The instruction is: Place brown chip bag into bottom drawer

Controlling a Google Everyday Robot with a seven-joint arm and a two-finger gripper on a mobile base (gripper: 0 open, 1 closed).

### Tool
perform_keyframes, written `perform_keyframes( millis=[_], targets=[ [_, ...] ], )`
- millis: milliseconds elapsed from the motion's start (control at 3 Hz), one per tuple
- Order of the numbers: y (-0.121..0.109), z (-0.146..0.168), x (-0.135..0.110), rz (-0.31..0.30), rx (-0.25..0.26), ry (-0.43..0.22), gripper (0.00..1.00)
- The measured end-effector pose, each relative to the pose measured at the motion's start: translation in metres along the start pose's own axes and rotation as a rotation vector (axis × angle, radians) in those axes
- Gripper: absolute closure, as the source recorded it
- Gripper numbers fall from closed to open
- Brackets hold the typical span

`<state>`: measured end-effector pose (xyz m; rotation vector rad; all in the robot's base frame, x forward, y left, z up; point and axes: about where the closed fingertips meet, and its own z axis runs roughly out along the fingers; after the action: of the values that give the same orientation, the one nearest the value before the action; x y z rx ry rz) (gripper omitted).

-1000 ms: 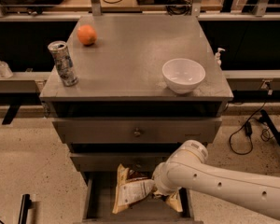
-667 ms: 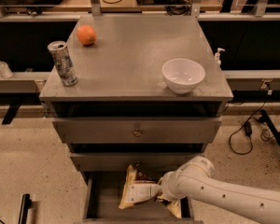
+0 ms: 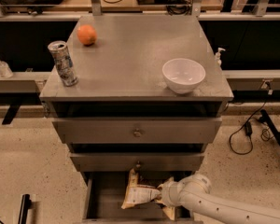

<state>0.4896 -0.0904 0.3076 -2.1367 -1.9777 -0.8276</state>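
The bottom drawer (image 3: 101,196) stands pulled out. Within it the brown chip bag (image 3: 136,192) stands upright, its middle crumpled right against the gripper (image 3: 159,196), whose jaws cannot be told open or closed. If they hold it, lower until the bag meets the drawer floor, then release, clear of the middle drawer (image 3: 107,161)

Our gripper (image 3: 159,196) against the brown chip bag (image 3: 138,193), half hidden behind its wrist; bottom drawer (image 3: 104,199) front cut off below.

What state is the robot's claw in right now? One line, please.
Claw: low in the bottom drawer, right against the brown chip bag; open or closed cannot be told.
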Motion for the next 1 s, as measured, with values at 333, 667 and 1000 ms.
perform_keyframes(
  millis=[333, 667, 1000],
  targets=[
    [-0.004, 0.034, -0.011, -0.031, 0.008, 0.014, 0.87],
    [-0.012, 0.070, -0.023, -0.033, 0.016, 0.067, 0.64],
    [-0.019, 0.076, -0.018, -0.026, 0.037, 0.104, 0.41]
  ],
)
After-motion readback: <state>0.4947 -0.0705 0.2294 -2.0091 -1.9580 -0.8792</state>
